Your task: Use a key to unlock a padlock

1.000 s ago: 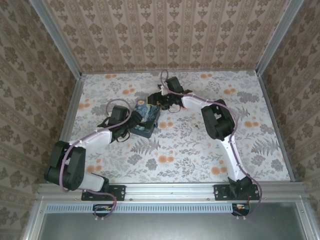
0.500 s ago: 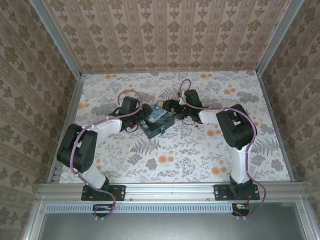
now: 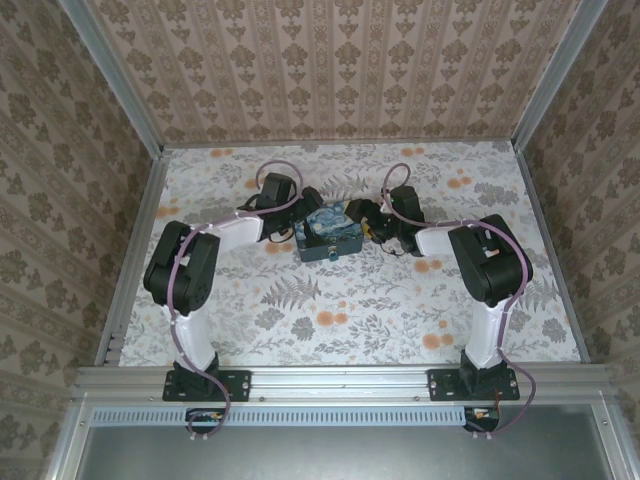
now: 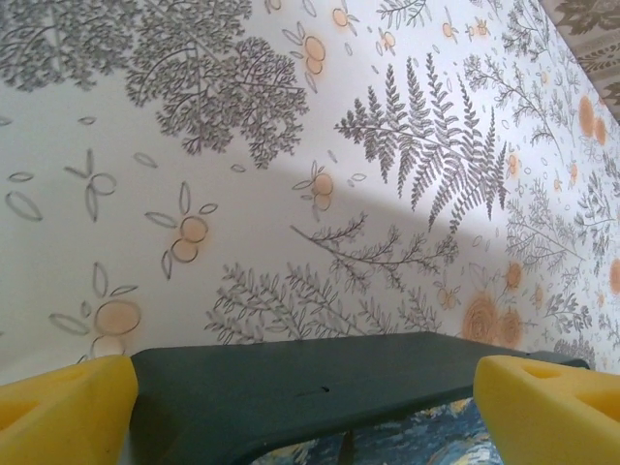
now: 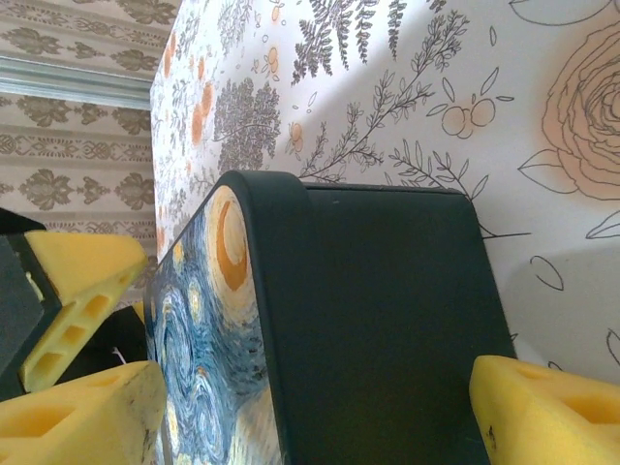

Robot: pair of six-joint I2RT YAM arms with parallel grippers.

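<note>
Both arms were bent inward with elbows out, meeting at mid-table. The left gripper [image 3: 296,230] held its jaws wide across the left edge of the painted box [image 3: 326,234]. The right gripper [image 3: 358,222], jaws also wide, straddled the box's right end. The padlock hung at the middle of the box's near side. The floral table [image 3: 400,310] sat inside patterned walls [image 3: 340,70], with open surface on the near side and to both sides.

Overhead shot's evenly lit and soft, just faint shadows on the table [image 3: 400,300]. The left wrist view has a fuzzy-edged shadow band across the middle, with the yellow pads [image 4: 58,407] blurry. In the right wrist view, a grey shadow sits beside the box [image 5: 387,320].
</note>
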